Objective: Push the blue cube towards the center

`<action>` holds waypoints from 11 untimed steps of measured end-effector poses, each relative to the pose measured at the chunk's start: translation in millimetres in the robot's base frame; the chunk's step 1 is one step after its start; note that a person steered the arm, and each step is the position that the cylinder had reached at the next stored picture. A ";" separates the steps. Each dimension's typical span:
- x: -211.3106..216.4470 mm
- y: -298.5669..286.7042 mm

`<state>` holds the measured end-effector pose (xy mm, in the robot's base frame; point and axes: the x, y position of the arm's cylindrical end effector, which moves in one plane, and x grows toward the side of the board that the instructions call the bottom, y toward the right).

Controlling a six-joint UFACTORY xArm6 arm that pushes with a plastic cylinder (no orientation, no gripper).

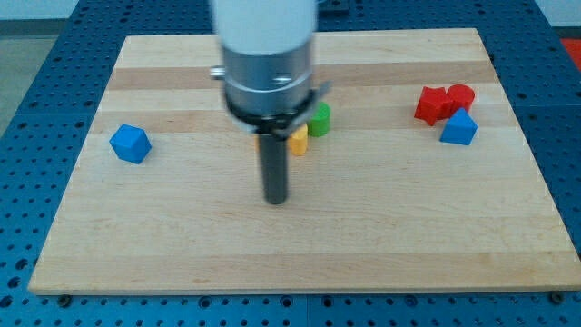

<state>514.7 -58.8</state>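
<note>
The blue cube point(130, 143) lies near the board's left edge, at mid height in the view. My tip point(275, 201) rests on the board near the middle, well to the right of the blue cube and a little lower. The rod and the arm's body hide part of the blocks behind them.
A yellow block point(299, 141) and a green cylinder point(319, 119) sit just above and right of my tip; an orange block edge point(258, 141) peeks out beside the rod. At the right stand a red star-like block point(430, 104), a red cylinder point(461, 95) and a blue block point(458, 128).
</note>
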 end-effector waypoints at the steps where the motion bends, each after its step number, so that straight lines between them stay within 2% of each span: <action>1: 0.4 -69.7; 3: -6.6 -196.3; 4: -35.4 -233.4; 5: -58.7 -245.4; 7: -86.7 -222.3; 9: -86.7 -178.0; 11: -88.0 -171.6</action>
